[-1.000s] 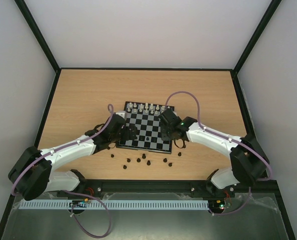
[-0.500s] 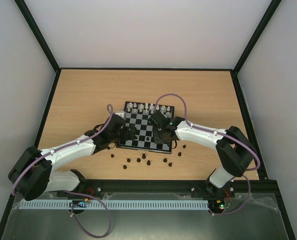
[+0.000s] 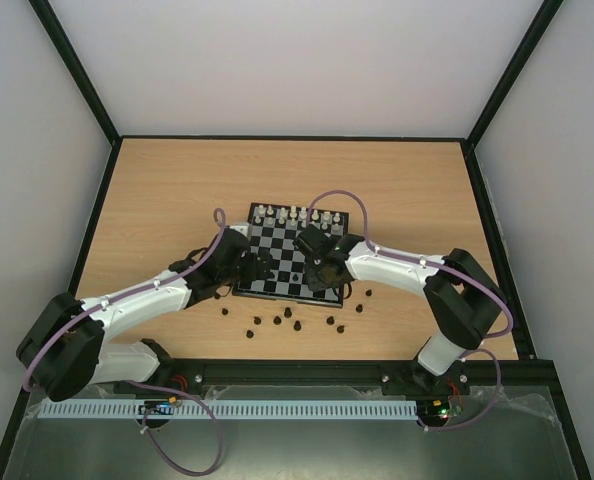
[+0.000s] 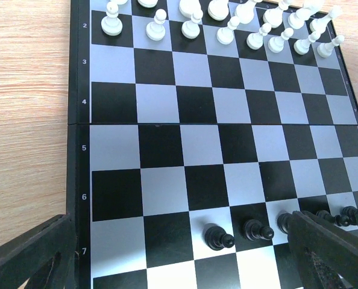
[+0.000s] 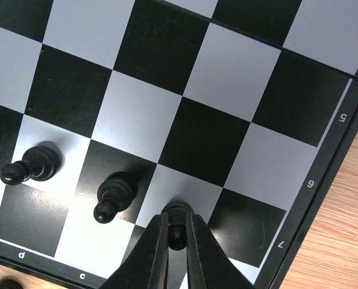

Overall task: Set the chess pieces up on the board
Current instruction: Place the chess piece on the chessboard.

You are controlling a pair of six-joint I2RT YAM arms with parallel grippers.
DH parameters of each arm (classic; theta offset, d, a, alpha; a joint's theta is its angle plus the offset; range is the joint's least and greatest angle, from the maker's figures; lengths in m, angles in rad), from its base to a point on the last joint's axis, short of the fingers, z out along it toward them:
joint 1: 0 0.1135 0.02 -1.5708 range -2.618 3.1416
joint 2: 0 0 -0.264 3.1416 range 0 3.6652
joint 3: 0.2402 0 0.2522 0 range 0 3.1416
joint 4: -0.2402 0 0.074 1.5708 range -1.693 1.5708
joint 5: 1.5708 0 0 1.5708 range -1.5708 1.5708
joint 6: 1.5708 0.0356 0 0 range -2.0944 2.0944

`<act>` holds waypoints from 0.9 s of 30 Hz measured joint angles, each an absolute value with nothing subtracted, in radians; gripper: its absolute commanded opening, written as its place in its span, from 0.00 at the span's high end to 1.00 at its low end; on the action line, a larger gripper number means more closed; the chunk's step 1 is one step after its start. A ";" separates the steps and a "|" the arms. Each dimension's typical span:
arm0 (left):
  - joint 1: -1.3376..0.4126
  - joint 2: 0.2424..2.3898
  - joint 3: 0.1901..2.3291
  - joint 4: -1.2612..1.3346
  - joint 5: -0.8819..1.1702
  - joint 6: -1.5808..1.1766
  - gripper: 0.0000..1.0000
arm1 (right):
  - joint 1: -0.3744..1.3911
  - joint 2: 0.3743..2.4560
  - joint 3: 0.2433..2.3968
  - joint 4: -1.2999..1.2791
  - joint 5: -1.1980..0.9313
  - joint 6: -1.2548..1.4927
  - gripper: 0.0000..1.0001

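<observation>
Loose black pieces (image 3: 287,313): I count about ten scattered on the table (image 3: 177,190), just off the board's near edge and spread along its whole length.
Left gripper (image 4: 180,215): I see it low over the board's near-left part, its fingers (image 4: 28,259) spread as wide as they go, with black pawns on the board between them and nothing held.
Right gripper (image 5: 176,217): it sits over the board's near-right part, fingers pinched together on a black pawn (image 5: 177,209).
Held pawn's spot: over a pale square in the board's row marked 7, one file in from the right border. I cannot tell whether its base touches the square.
Placed black pawns (image 5: 113,195): they stand side by side in that same row, just left of the held one, each upright on its own square.
Board (image 3: 282,255): it lies flat mid-table, and I see its middle rows bare.
White pieces (image 4: 227,18): they stand lined up in two rows along the board's far edge.
</observation>
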State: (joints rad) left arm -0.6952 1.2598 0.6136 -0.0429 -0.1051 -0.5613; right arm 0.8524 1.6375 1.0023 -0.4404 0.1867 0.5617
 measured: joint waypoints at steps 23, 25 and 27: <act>-0.695 1.259 0.607 -0.043 -0.104 -0.561 0.01 | 0.857 1.638 1.002 -0.449 0.185 0.564 0.70; -0.695 1.259 0.607 -0.043 -0.104 -0.561 0.01 | 0.857 1.636 1.002 -0.451 0.186 0.564 0.69; -0.695 1.259 0.607 -0.043 -0.101 -0.561 0.01 | 0.857 1.629 1.002 -0.452 0.186 0.562 0.67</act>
